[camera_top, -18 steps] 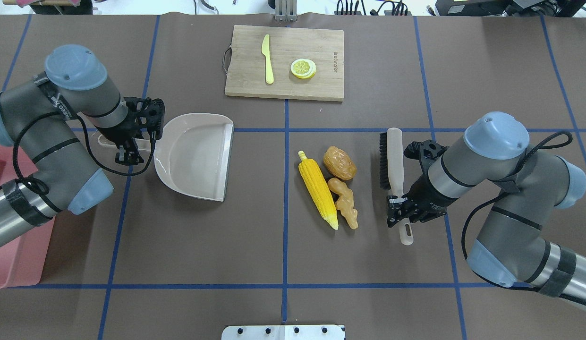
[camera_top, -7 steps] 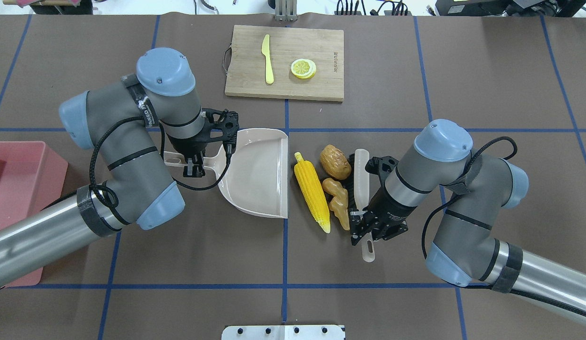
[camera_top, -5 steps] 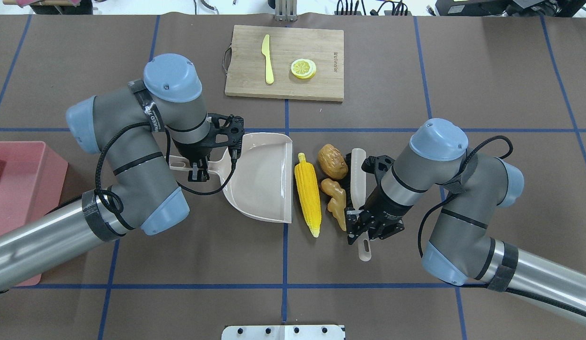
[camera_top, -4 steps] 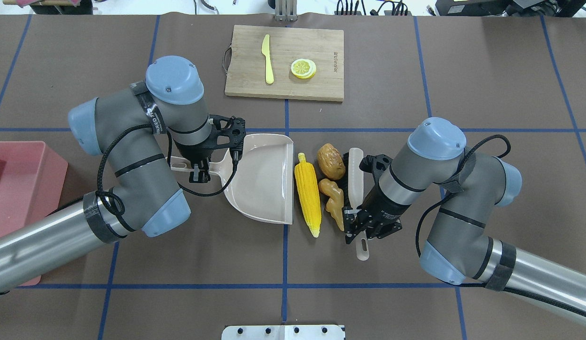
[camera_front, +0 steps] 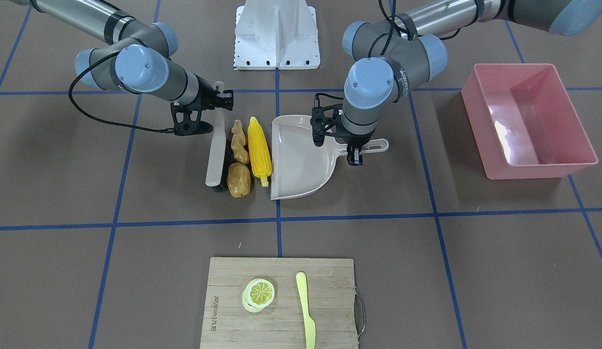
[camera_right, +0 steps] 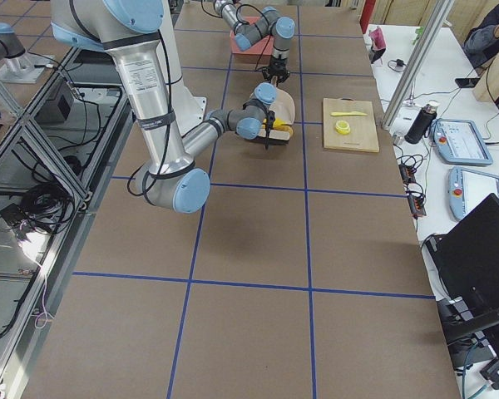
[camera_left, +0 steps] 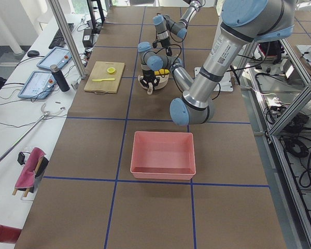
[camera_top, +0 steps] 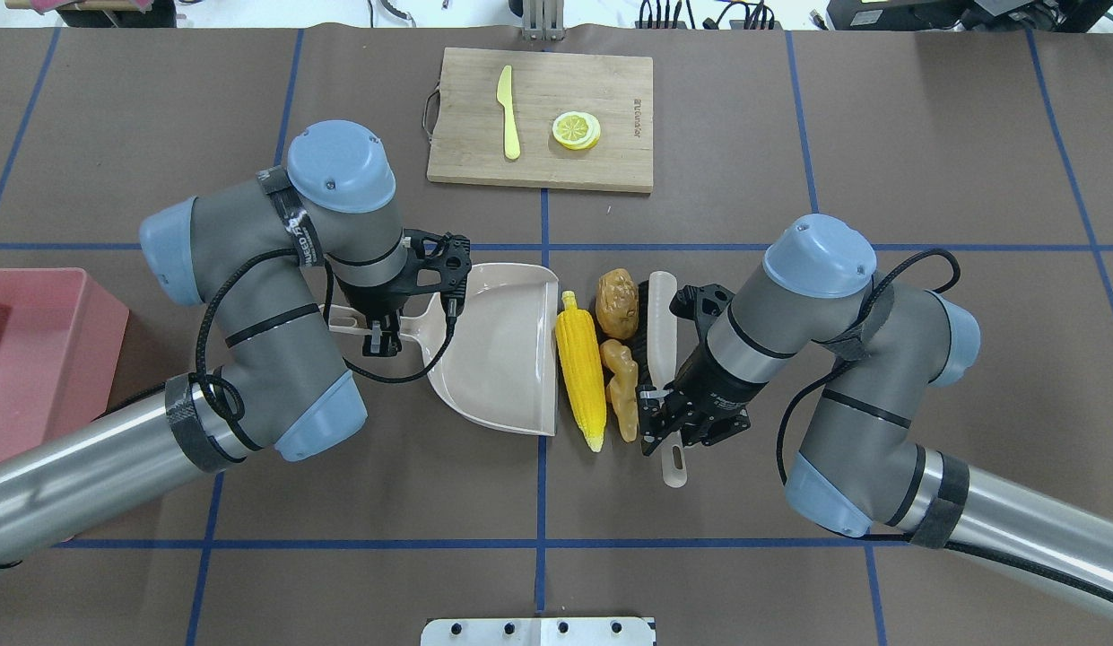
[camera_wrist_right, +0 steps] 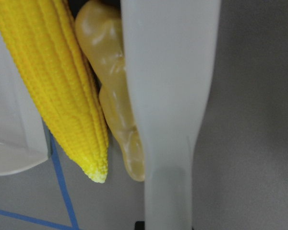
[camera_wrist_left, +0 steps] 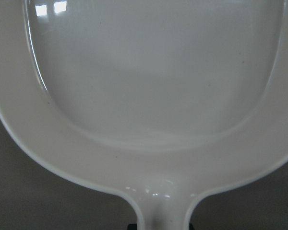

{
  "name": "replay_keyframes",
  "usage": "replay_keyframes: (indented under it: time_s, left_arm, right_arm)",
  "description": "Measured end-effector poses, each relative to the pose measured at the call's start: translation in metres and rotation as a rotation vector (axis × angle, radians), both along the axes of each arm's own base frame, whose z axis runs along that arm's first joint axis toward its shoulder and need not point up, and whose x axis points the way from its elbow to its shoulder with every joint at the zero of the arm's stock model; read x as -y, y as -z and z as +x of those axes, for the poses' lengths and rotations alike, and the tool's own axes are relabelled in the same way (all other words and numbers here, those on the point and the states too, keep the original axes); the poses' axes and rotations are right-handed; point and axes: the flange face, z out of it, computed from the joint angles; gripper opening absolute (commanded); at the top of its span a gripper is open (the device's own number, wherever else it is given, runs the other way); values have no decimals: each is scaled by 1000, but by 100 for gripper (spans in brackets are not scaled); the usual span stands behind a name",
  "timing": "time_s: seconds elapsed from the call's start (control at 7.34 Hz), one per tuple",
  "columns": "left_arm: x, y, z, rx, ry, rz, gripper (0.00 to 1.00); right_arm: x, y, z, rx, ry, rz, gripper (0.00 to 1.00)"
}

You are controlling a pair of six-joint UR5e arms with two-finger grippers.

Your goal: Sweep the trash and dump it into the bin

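The yellow corn cob [camera_top: 581,377] lies along the open lip of the beige dustpan [camera_top: 502,345]. The tan ginger root [camera_top: 621,386] and brown potato [camera_top: 616,302] are squeezed between the cob and the brush [camera_top: 661,332]. My right gripper [camera_top: 668,426] is shut on the brush handle. The right wrist view shows that handle [camera_wrist_right: 170,96] beside the ginger [camera_wrist_right: 110,96], with the corn [camera_wrist_right: 62,86] beyond it. My left gripper [camera_top: 377,327] is shut on the dustpan handle, and the pan [camera_wrist_left: 153,96] fills its wrist view. The pink bin [camera_top: 36,359] stands at the far left.
A wooden cutting board [camera_top: 540,118] with a pale-yellow knife [camera_top: 508,112] and a lemon slice [camera_top: 576,130] lies at the back centre. The robot's white base plate [camera_front: 277,34] is at the near edge. Blue tape lines cross the brown table.
The right arm has pushed the brush and the three toy foods leftward. The left arm brought the dustpan rightward from near the bin. The corn now lies against the pan's lip.
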Motion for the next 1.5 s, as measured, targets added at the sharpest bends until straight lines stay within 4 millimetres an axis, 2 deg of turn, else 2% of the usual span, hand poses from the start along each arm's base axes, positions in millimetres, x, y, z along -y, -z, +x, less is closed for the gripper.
replay_keyframes:
  time_s: [0.27,0.82,1.23,1.5]
  left_arm:
    - [-3,-2,4,8,-4,4,0]
    - [-8,-9,8,17,-12,0,0]
    - [-9,-11,6,39,-13,-15,0]
    - [-9,-5,5,87,-14,-47,0]
  right_arm:
    - [1,5,-1,4,-6,4,0]
    - [13,34,-7,12,-87,29,0]
    - [16,41,-12,9,-115,35,0]
    - [21,43,-9,8,-131,28,0]
